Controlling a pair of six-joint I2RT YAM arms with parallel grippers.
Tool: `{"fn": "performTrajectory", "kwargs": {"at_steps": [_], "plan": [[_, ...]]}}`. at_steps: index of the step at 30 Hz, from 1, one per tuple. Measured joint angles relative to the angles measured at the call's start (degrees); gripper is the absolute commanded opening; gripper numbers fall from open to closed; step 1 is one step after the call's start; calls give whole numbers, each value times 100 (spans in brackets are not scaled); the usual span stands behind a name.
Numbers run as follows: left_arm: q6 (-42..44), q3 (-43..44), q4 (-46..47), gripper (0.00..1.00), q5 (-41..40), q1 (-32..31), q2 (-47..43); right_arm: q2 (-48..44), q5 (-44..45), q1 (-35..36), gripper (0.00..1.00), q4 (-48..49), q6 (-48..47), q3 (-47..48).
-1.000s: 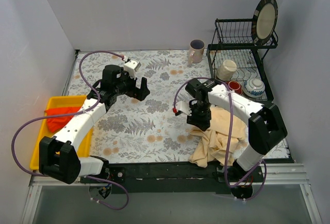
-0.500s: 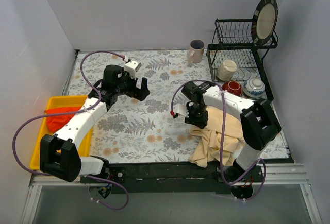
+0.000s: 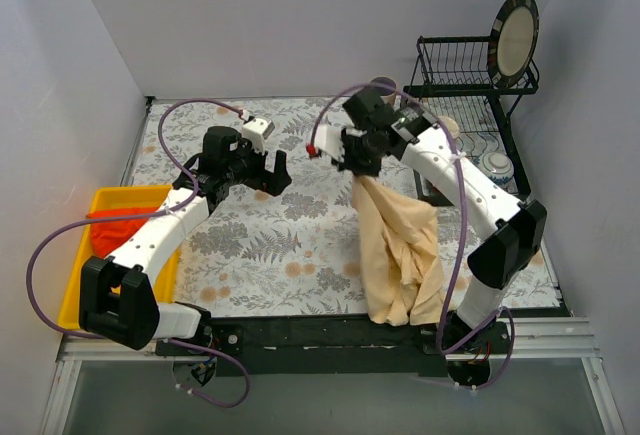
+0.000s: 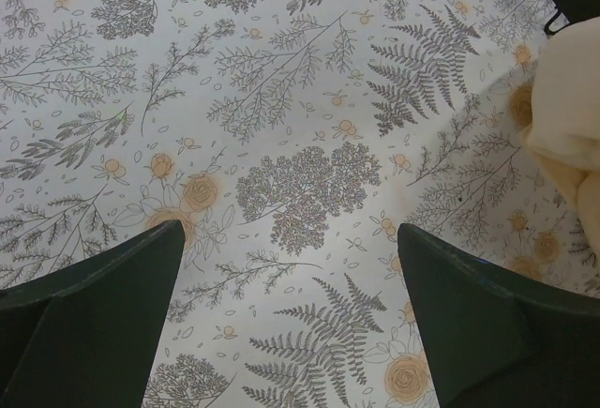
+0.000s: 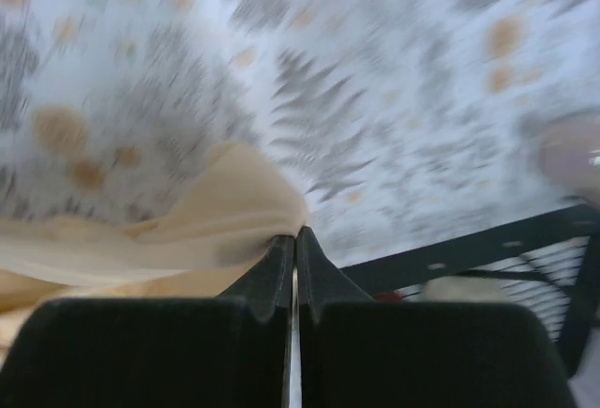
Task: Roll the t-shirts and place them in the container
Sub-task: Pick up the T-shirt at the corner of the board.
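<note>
T-shirt (image 3: 400, 245), pale cream-beige: hung in long vertical folds over the right half of the table, pinched at its top edge by the right gripper (image 3: 362, 160), lower end bunched near the table's front edge on the fern-print tablecloth (image 3: 290, 245). Right gripper: raised high near the back of the table, just left of the black dish rack (image 3: 470, 65), fingers pressed together on a fold of the cream cloth (right wrist view blurred, yet the fabric plainly caught at the tips). Left gripper (image 3: 268, 170): held above the bare tablecloth left of centre, jaws spread wide, nothing between them; seen from the left wrist, only printed ferns below and a corner of the cream cloth at the right edge. Red-orange shirt (image 3: 120, 225): crumpled in a yellow tray (image 3: 75, 285) at the far left, well apart from both grippers. Upright plate (image 3: 515, 35) stood on the rack's top tier.
</note>
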Motion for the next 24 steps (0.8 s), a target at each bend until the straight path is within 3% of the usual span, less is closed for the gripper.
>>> {"fn": "performTrajectory", "kwargs": {"at_steps": [4,7,13,17,21,24], "plan": [[-66,-13,92,98,-219,0,-11,442,-76,229,1,-68,151,2656],[-131,-37,227,98,-459,0,-79,542,-24,407,1,249,251,3482],[-229,-37,337,98,-811,4,-332,201,275,474,1,1137,487,2656],[-219,-37,254,98,-861,4,-542,225,640,474,1,1486,627,2594],[-76,-162,151,98,-798,4,-1069,219,1097,470,1,1805,710,2527],[81,-461,24,98,-516,4,-1473,39,1338,433,1,2155,763,1969]]}}
